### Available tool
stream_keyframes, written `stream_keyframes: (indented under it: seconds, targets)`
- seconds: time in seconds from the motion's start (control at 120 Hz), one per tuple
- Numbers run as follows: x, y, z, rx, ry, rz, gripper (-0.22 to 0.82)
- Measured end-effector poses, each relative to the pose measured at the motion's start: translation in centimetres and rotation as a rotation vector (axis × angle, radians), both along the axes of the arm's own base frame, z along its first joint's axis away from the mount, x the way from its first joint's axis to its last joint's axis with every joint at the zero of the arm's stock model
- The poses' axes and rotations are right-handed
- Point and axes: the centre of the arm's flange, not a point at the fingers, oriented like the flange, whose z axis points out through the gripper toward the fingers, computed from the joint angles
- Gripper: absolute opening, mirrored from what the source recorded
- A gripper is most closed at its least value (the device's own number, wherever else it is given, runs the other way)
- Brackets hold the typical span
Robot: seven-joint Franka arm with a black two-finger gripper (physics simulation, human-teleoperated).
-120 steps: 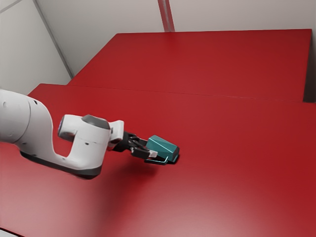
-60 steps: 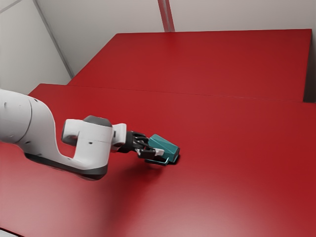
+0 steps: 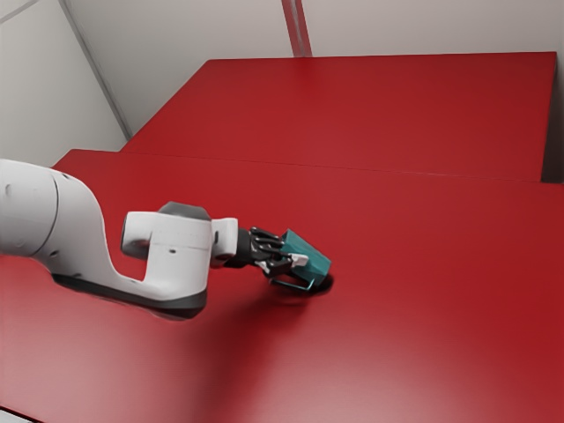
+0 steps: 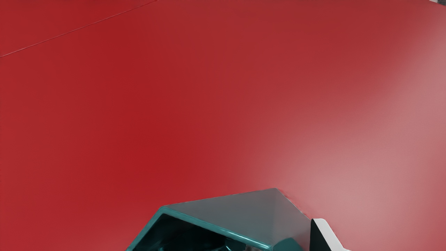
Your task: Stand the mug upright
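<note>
Claw [image 3: 295, 261]: low over the red desk [image 3: 423, 308], can't tell if it's open or closed. Mug [image 3: 311, 257]: teal, faceted, right at the claw's tip and touching it. Tilted, not upright; mouth faces back toward the claw, base points away. Handle [image 3: 293, 285] sits below the claw's tip, on the exterior camera's side. Dark shadow [image 3: 326, 285] under the mug's base; can't tell if the base touches down.

Behind the claw: white arm [image 3: 176, 260], in from the exterior view's left. Farther out past the mug: thin seam [image 3: 308, 165], then a second red surface [image 3: 370, 110], then pale wall [image 3: 423, 26] with a red stripe [image 3: 297, 26].

View diffs: wrist view gives the mug's teal rim [image 4: 216, 227] and dark glossy inside [image 4: 188, 237]. Exterior view gives handle, arm and wall.
</note>
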Motion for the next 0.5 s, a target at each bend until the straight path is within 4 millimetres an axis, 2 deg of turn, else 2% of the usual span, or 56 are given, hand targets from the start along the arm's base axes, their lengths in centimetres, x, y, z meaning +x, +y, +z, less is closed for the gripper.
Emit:
stream_keyframes:
  seconds: [0.242, 0.392, 0.5]
  targets:
    - [0.3, 0.3, 0.5, 0.008, -0.023, 0.001, -0.12]
    - [0.3, 0.3, 0.6, 0.017, -0.029, 0.001, -0.15]
    - [0.6, 0.4, 1.6, 0.025, -0.052, 0.007, -0.17]
